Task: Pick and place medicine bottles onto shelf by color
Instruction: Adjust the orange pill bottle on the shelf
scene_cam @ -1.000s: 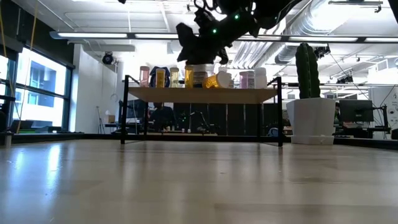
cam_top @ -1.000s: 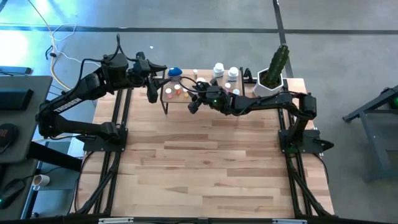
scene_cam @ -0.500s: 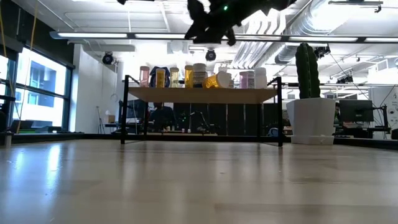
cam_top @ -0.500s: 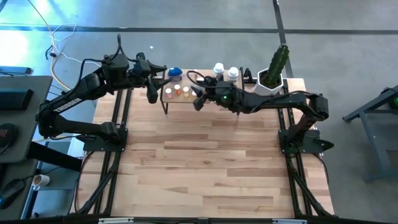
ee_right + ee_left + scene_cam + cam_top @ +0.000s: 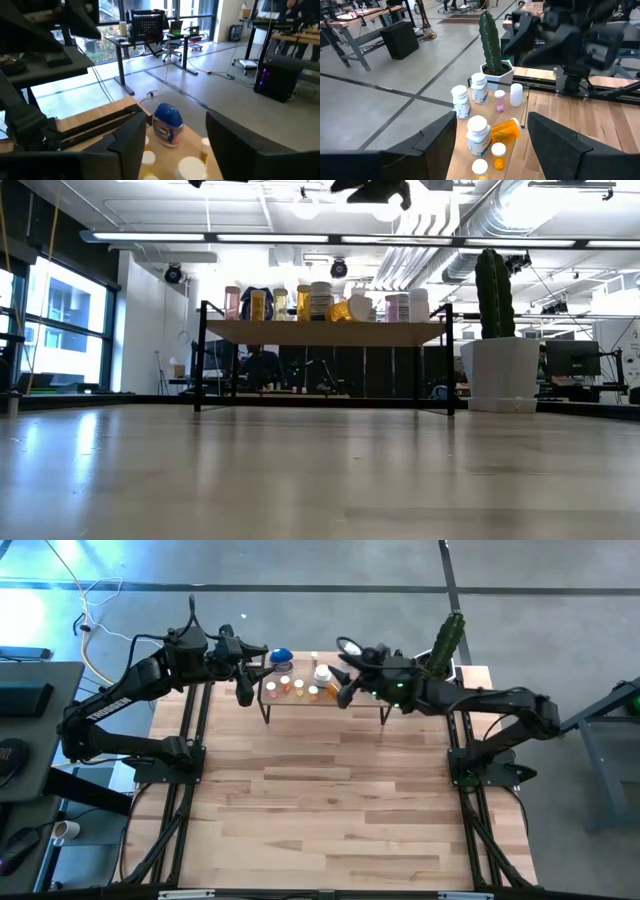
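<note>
The shelf stands at the table's far edge on thin black legs; it also shows in the low view. On its top stand several medicine bottles: a blue-lidded jar, white bottles, small orange ones, pinkish ones. One orange bottle lies on its side. My left gripper is open and empty, above the shelf's left end. My right gripper is open and empty, high above the shelf's right half, at the top of the low view.
A white pot with a green cactus stands at the table's far right corner, right of the shelf. The plank tabletop stretches from the shelf to the near edge.
My right gripper has risen from just above the bottles and drawn back toward the table's right edge. The bottles on the shelf have stayed where they were, the orange one still on its side.
</note>
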Motion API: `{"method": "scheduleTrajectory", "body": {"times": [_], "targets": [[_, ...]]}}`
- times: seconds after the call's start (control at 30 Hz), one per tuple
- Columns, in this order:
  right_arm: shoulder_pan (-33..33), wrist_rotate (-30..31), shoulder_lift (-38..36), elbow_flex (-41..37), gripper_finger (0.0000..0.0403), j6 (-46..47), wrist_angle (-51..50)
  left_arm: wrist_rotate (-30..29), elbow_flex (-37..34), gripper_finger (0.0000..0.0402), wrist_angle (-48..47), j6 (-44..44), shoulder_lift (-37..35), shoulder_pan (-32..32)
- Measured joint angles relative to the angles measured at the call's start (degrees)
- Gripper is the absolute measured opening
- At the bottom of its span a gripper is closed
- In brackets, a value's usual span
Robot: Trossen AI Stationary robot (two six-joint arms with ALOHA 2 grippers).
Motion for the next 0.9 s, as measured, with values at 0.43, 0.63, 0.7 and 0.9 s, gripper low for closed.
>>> {"method": "scheduleTrajectory", "body": {"times": [0.43, 0.63, 0.7, 0.9], "targets": [[-5.4, -0.8, -11.9, 0.0, 0.0294, -8.4, -3.4, 0.0, 0.0, 0.0234, 0.0, -3.5, 0.0, 0.0], [-9.4, -8.1, -16.5, 0.0, 0.0296, -7.0, -6.5, 0.0, 0.0, 0.0234, 0.0, -3.7, 0.0, 0.0], [-10.0, -10.1, -17.4, 0.0, 0.0296, -5.4, -9.6, 0.0, 0.0, 0.0234, 0.0, -3.7, 0.0, 0.0], [-9.6, -11.8, -18.1, 0.0, 0.0296, -3.8, -17.3, 0.0, 0.0, 0.0234, 0.0, -3.7, 0.0, 0.0]]}}
